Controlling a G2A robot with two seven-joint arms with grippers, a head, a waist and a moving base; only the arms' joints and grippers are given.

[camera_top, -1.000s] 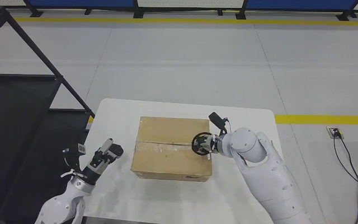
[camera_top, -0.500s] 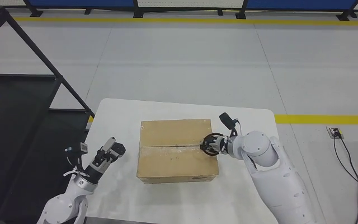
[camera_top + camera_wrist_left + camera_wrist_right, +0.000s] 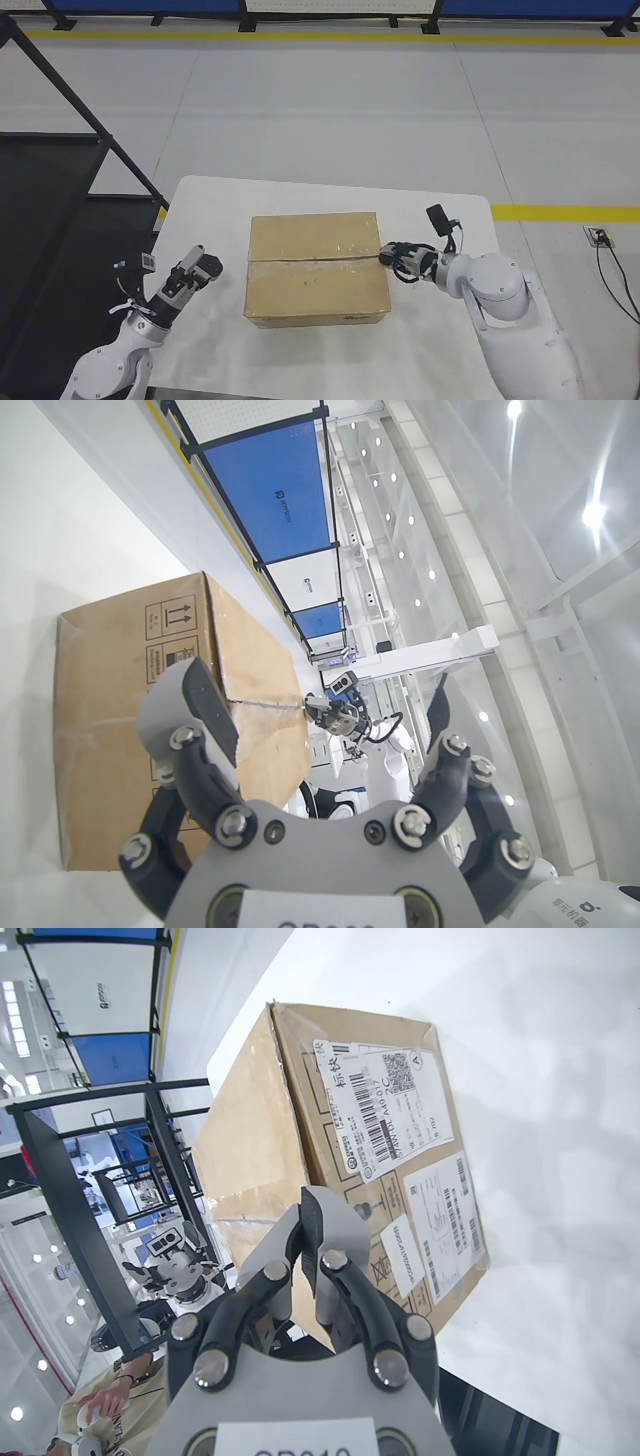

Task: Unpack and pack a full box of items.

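1. Cardboard box (image 3: pixel 315 270): it stands about mid-way across the white table (image 3: pixel 300 350). Its top flaps are folded down flat, so the box is closed.
2. Seam (image 3: pixel 310 260): it runs across the top face from the left arm's side to the right arm's side. Clear tape lies over it, and a dark ragged line shows along the join.
3. Right gripper (image 3: pixel 390 255): it is at the seam's end, on the box edge nearest the right arm, about level with the top face. Its fingers (image 3: pixel 306 1223) are pressed together, pad against pad, and nothing can be made out between them. Whether the tips touch the cardboard cannot be confirmed.
4. Left gripper (image 3: pixel 195 268): it is over the table's margin on the opposite side of the box, apart from it and tilted upward, pointing up and past the box. Its fingers (image 3: pixel 207 700) are spread wide and hold nothing.
5. Box side facing the right arm: it carries several white shipping labels (image 3: pixel 382 1113), one large and the others smaller.
6. Box side facing the left gripper: it bears printed handling marks (image 3: pixel 170 620).
7. Surroundings: a black metal frame (image 3: pixel 110 150) stands on the floor off the left arm's side of the table. A yellow floor line (image 3: pixel 565 212) lies beyond the table on the right arm's side.
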